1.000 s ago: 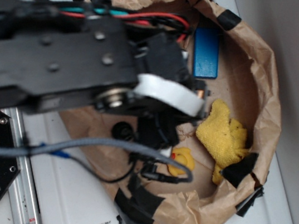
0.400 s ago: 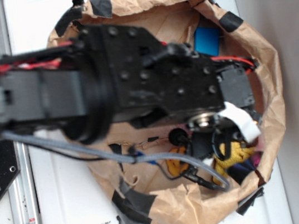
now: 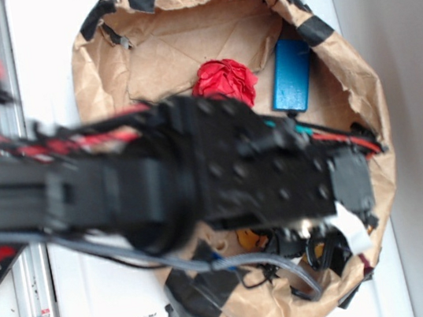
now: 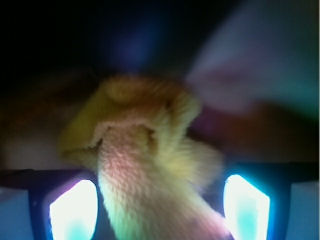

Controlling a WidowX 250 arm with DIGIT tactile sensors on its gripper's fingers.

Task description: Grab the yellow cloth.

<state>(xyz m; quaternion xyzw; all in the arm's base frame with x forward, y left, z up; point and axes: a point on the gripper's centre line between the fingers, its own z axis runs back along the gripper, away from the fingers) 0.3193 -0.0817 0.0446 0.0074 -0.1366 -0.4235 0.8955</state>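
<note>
In the wrist view the yellow cloth (image 4: pixel 145 150), a fuzzy terry rag bunched into a lump, fills the middle and reaches down between my two fingers. My gripper (image 4: pixel 159 202) is open around it: the left finger (image 4: pixel 72 210) and the right finger (image 4: pixel 245 205) glow bright and stand wide apart, with a dark gap on each side of the cloth. In the exterior view the arm (image 3: pixel 222 173) covers the lower right of the paper bag (image 3: pixel 100 55). There the yellow cloth is hidden and the gripper (image 3: pixel 333 250) is low in the bag.
A red cloth (image 3: pixel 224 81) and a blue rectangular block (image 3: pixel 291 75) lie in the upper part of the bag. A bit of the yellow duck (image 3: pixel 247 239) shows under the arm. The bag's paper wall (image 3: pixel 370 103) with black tape rises close on the right.
The arm has swung down and right across the bag and lowered over the yellow cloth, hiding it in the exterior view. The red cloth is now uncovered.
</note>
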